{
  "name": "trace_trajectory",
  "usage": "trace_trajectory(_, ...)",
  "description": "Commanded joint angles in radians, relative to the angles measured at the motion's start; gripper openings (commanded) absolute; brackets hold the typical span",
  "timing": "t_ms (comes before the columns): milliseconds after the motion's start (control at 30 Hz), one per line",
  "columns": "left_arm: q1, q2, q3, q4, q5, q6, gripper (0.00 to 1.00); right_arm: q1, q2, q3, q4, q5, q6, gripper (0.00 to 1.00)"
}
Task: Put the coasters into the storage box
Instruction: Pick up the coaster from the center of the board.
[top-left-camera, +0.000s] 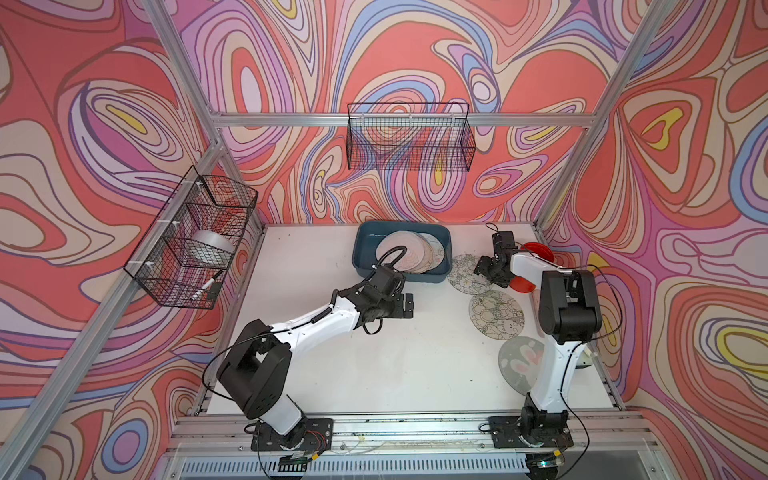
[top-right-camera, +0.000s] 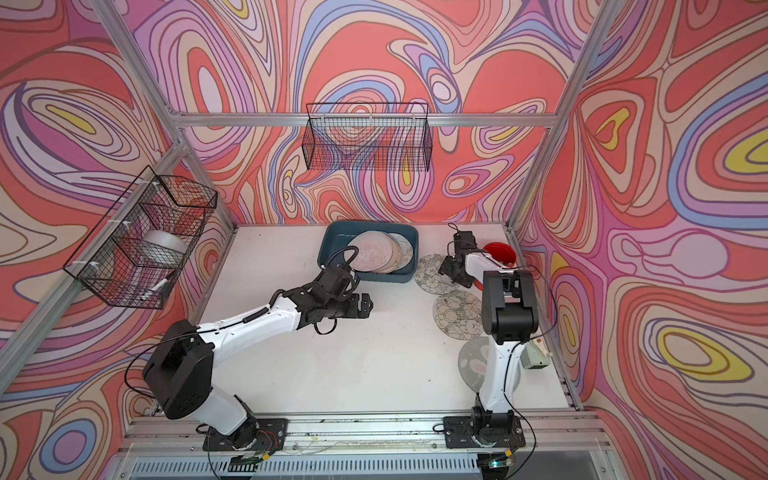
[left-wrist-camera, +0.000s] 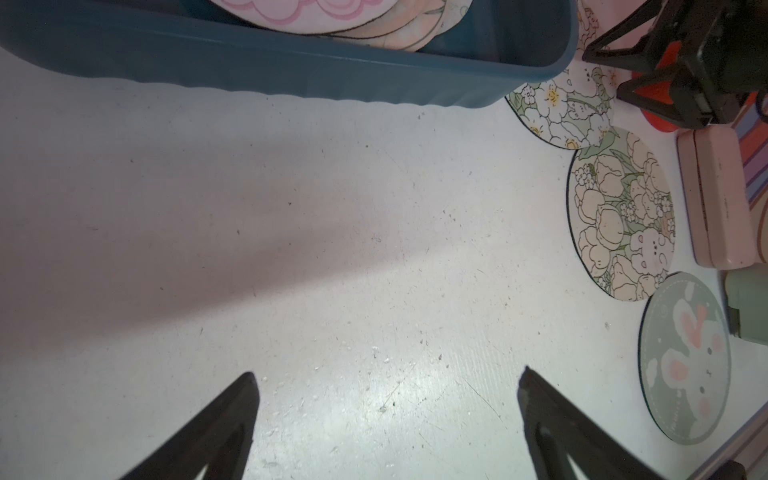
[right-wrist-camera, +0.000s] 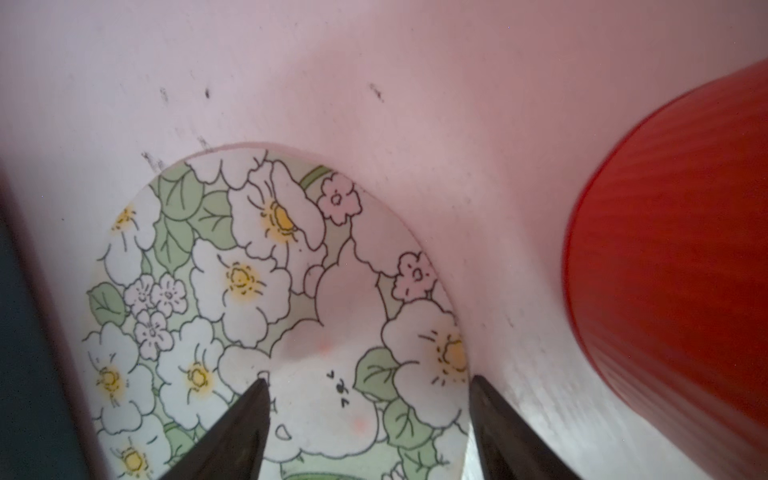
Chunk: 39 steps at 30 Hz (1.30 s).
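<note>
The right claw (right-wrist-camera: 369, 380) is spread open right over the flower coaster (right-wrist-camera: 249, 274), which lies flat just right of the storage box (top-left-camera: 365, 249). The left claw (left-wrist-camera: 386, 376), spread too, is farther away.

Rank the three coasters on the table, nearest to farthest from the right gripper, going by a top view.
1. White-flower coaster, directly under the right gripper, beside the storage box.
2. Tulip coaster, next toward the front.
3. Grey-green rabbit coaster, farthest forward, partly behind the right arm.
</note>
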Motion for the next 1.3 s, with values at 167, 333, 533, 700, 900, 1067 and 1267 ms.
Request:
trace_trajectory(167, -0.006, 0.024, 0.02, -0.014, -0.02, 0.01, 0.98, 0.001, 0.124, 0.049, -0.14, -0.057, -0.013, 0.68)
trace_trajectory(333, -0.006, 0.026, 0.016, -0.005, -0.018, 0.013, 0.98, 0.008, 0.162, 0.084, -0.201, -0.04, -0.03, 0.64)
trace_trajectory(533, -0.006, 0.03, 0.01, -0.005, -0.022, 0.025, 0.98, 0.027, 0.205, 0.133, -0.256, -0.025, -0.044, 0.53)
trace_trajectory(700, -0.006, 0.029, 0.005, -0.005, -0.03, 0.038, 0.98, 0.047, 0.239, 0.164, -0.282, -0.022, -0.044, 0.36)
trace_trajectory(900, -0.006, 0.026, 0.003, -0.012, -0.043, 0.052, 0.99, 0.055, 0.255, 0.182, -0.295, -0.017, -0.037, 0.07)
trace_trajectory(1067, -0.006, 0.025, 0.003, -0.008, -0.042, 0.059, 0.99, 0.058, 0.232, 0.171, -0.278, -0.029, -0.036, 0.0)
trace_trajectory(1267, -0.006, 0.012, -0.003, 0.016, -0.034, 0.097, 1.0, 0.061, 0.105, 0.088, -0.179, -0.07, -0.029, 0.0)
